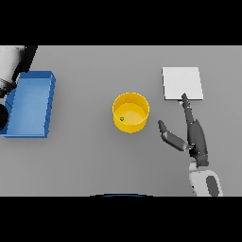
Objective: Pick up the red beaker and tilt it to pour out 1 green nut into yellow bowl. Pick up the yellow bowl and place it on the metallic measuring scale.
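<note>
Head view shows the right hand with its fingers stretched straight toward twelve o'clock, tips reaching the near edge of the metallic measuring scale, and its thumb splayed out toward nine o'clock; the fingers are spread and hold nothing. The yellow bowl stands apart from the hand, at about ten o'clock from the palm, upright on the grey table, with one green nut lying inside near its seven o'clock wall. No red beaker shows anywhere, so the pour looks done and the bowl's lift is the step in hand.

The risks I see: the hand is not yet round the bowl, and a sideways approach led by the thumb could shove the bowl toward nine o'clock rather than grip it. A grasp on the thin rim alone may tip the bowl and spill the nut. Carrying it to the scale, at two o'clock from the bowl, an off-centre set-down could leave it overhanging the plate's edge.

Nothing stands between bowl and scale. A blue bin sits well apart at nine o'clock. The left hand shows at the top-left edge, partly over the bin.
</note>
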